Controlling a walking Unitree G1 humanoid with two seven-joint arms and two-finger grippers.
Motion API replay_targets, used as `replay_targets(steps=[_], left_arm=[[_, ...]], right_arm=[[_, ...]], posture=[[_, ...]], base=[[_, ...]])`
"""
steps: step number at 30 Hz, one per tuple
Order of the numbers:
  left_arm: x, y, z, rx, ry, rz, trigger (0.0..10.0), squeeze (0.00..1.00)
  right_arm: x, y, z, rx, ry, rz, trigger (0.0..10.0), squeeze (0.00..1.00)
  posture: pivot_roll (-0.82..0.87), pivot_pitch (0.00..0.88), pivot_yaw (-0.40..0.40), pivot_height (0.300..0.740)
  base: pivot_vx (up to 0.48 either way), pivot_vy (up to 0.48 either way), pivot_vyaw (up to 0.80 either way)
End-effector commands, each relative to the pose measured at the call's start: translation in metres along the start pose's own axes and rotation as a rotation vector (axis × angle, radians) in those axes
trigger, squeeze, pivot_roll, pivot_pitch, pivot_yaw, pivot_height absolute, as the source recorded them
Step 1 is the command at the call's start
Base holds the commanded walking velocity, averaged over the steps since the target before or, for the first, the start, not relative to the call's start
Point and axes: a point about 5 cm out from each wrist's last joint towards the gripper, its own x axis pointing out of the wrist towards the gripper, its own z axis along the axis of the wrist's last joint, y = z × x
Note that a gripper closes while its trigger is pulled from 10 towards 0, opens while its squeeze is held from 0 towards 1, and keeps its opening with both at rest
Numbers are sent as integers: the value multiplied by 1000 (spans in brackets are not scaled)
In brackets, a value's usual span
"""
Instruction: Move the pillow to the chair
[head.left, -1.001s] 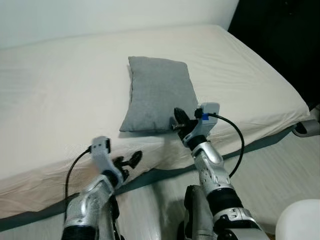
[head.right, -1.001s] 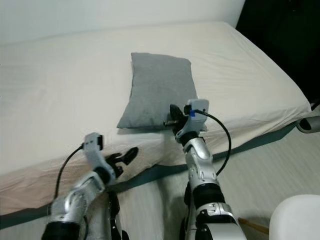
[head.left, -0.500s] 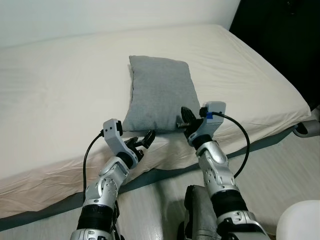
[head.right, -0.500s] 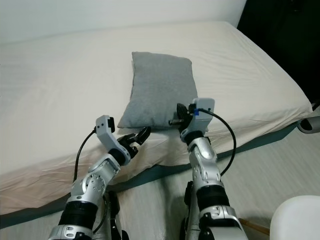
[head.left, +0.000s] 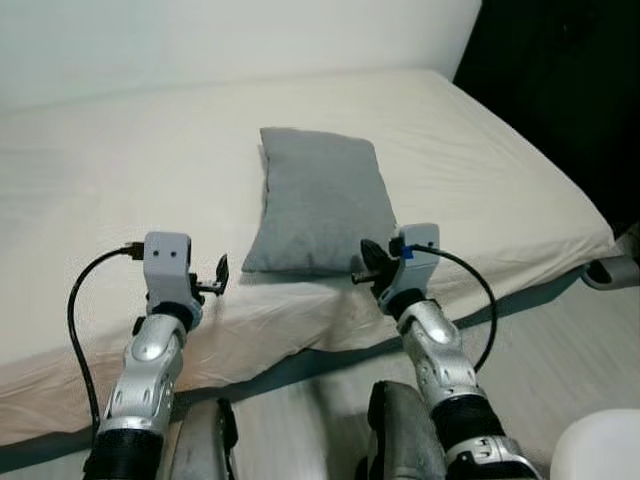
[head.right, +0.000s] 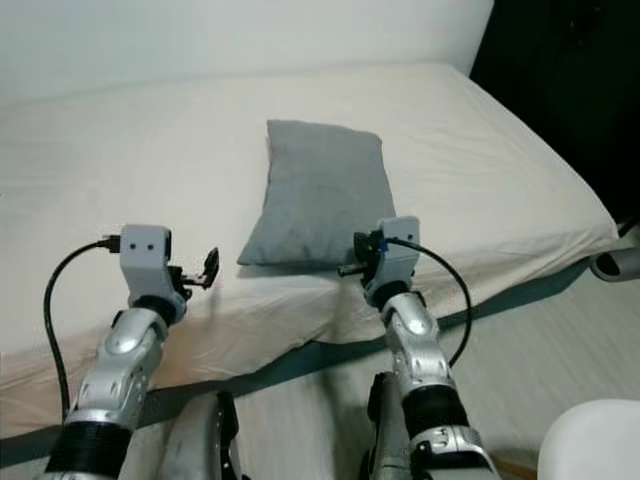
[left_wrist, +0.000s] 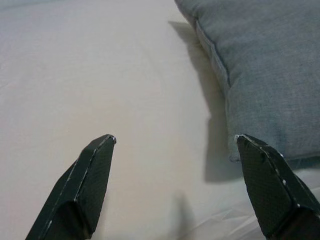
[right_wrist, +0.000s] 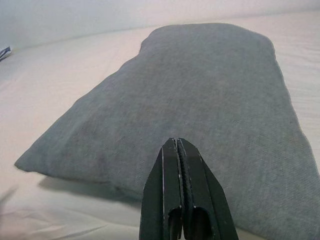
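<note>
The grey pillow (head.left: 320, 210) lies flat on the cream bed (head.left: 120, 190), a little toward one o'clock from the middle of the head camera's picture, its long side running away toward the wall (head.left: 200, 40) at twelve. Both arms are raised over the bed's near edge. The left gripper (head.left: 220, 278) sits at about nine o'clock from the pillow's near corner, just beside it but not touching; in its wrist view the two black fingers (left_wrist: 82, 185) are spread wide apart over bare sheet, the pillow's seam beside the far one. The right gripper (head.left: 368, 262) is at the pillow's near right corner, around five o'clock from its middle, its fingers (right_wrist: 180, 200) pressed together with nothing between them, pointing at the grey fabric.
</note>
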Motion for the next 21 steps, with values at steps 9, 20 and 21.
replay_targets(steps=[9, 20, 21], left_arm=[[-20, -3, -14, 21, 34, -37, 10000, 0], [-24, -7, -28, 92, 78, -31, 10000, 0], [-24, -8, -28, 93, 82, -26, 10000, 0]], right_arm=[[-8, -3, -15, 3, 58, -16, 10000, 0], [-17, -4, -37, -52, 176, -33, 10000, 0], [-17, -3, -37, -42, 175, -33, 10000, 0]], posture=[[51, 51, -63, 610], [47, 48, -69, 615], [49, 47, -76, 615]], base=[[0, 0, 0], [0, 0, 0], [0, 0, 0]])
